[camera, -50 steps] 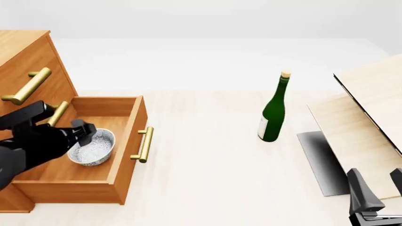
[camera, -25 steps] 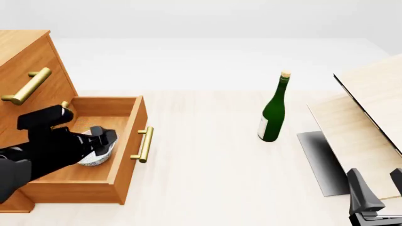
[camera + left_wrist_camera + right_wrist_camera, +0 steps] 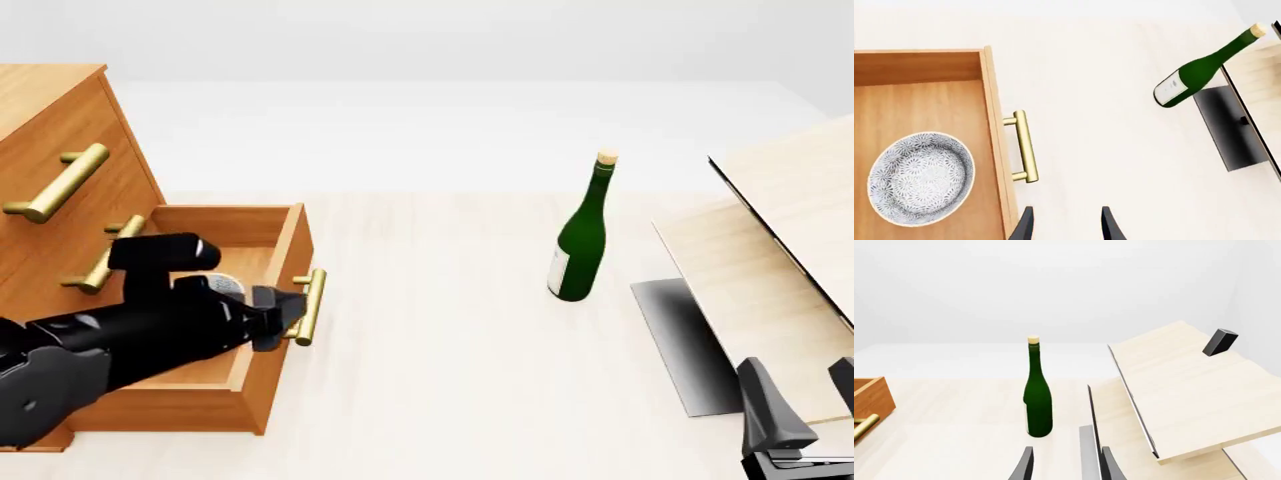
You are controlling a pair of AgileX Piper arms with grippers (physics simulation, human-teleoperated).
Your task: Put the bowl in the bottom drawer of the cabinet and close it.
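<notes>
Bowl (image 3: 921, 178) in open bottom drawer (image 3: 927, 107) — clear only from left wrist, both arms' fingers apart, empty.

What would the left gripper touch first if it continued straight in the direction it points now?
Probably bare table. The left gripper, open, points just outside the drawer front, past its handle. Depth is unclear.

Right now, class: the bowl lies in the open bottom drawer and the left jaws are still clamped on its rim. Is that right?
Not quite. The bowl does lie in the open bottom drawer, but the left wrist view shows the left gripper empty, jaws apart, beyond the drawer front.
</notes>
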